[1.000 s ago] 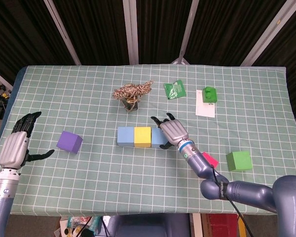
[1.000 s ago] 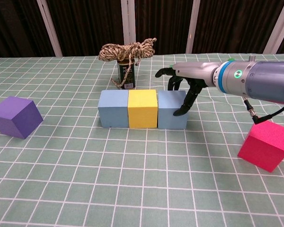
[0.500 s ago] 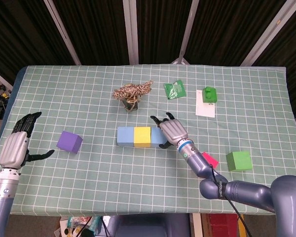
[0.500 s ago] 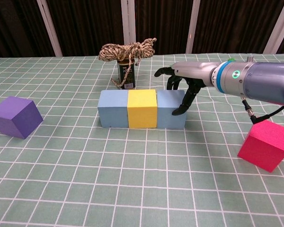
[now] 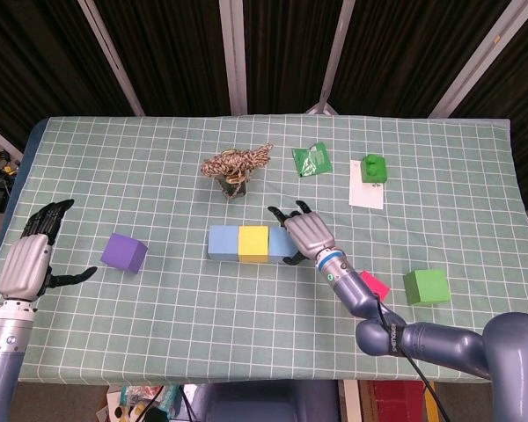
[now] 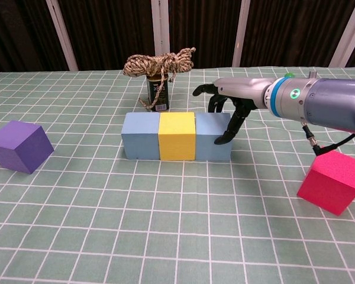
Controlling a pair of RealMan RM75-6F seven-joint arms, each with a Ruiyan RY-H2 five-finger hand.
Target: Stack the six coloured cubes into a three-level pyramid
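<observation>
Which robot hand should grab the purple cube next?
Probably the left hand: it hangs open right beside the purple foam cube, while the right hand is across the table touching the blue-yellow-blue cube row.

Tablecloth [image 5: 158, 176]: pale green, white grid lines.
Cube row at centre: light blue cube [image 6: 141, 136], yellow cube [image 6: 177, 136], second light blue cube [image 6: 213, 137].
Purple cube [image 5: 124, 253] at 9 o'clock.
Pink cube [image 6: 332, 182] and green cube [image 5: 425, 287] at 4 o'clock.
Can [image 6: 158, 92] at 12 o'clock: dark green; rope [image 6: 160, 64] on it tan, speckled.
Green packet [image 5: 311, 160], green block [image 5: 373, 169] on white paper [image 5: 366, 193] at 1 o'clock.
Hands: silver backs, black fingers [image 5: 56, 213].
</observation>
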